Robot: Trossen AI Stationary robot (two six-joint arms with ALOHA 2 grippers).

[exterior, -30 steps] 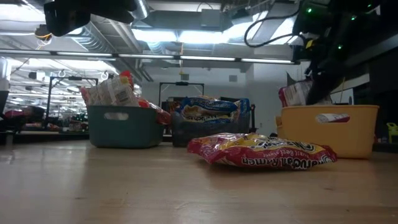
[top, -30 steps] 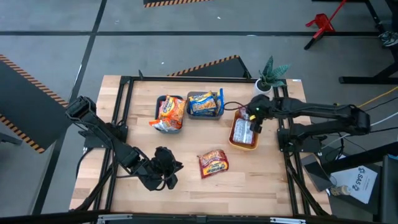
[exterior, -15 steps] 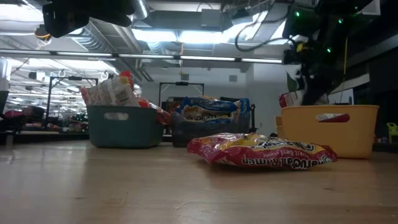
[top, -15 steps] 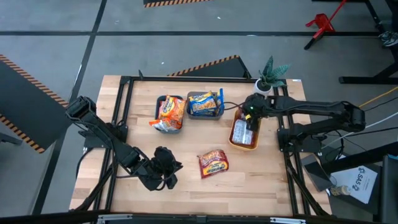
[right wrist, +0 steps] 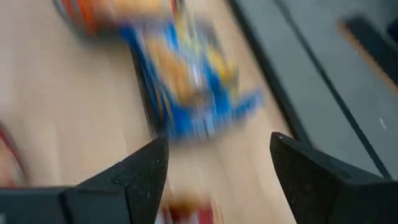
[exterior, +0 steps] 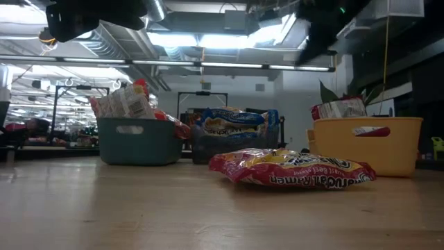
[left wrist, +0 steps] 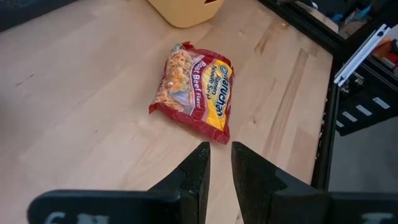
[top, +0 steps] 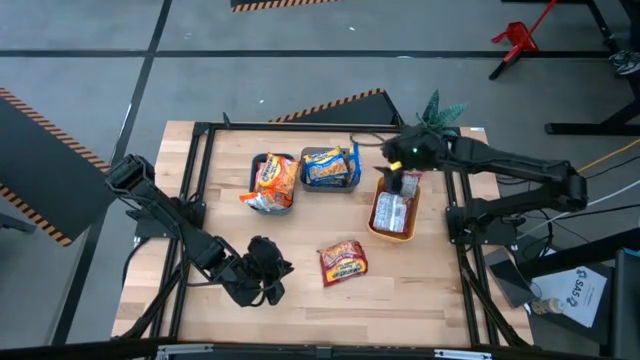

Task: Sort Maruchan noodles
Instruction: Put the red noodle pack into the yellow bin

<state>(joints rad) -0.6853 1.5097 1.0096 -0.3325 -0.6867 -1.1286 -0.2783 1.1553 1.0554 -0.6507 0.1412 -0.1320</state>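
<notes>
One red-and-yellow Maruchan packet point(top: 343, 262) lies flat on the bare table, also seen in the low view point(exterior: 291, 169) and the left wrist view point(left wrist: 196, 87). Orange packets fill the teal tray point(top: 255, 180). Yellow-and-blue packets sit in the grey tray point(top: 330, 168). Silvery-white packets lie in the yellow tray point(top: 376, 225), one leaning up at its far end point(exterior: 340, 107). My right gripper point(top: 398, 165) hangs open and empty above the far end of the yellow tray, facing the grey tray's blue packet point(right wrist: 186, 81). My left gripper point(top: 275, 268) waits shut near the table's near edge, left of the red packet.
A potted plant point(top: 437, 118) stands at the table's far right corner. A black frame rail point(left wrist: 323, 124) runs along the table's edge. Bare wood point(top: 300, 285) lies around the red packet, between it and the three trays along the far side.
My right gripper has risen out of the yellow tray and moved toward the far edge and a little left, toward the grey tray. The silvery packets stay in the yellow tray. The left arm and the red packet have kept still.
</notes>
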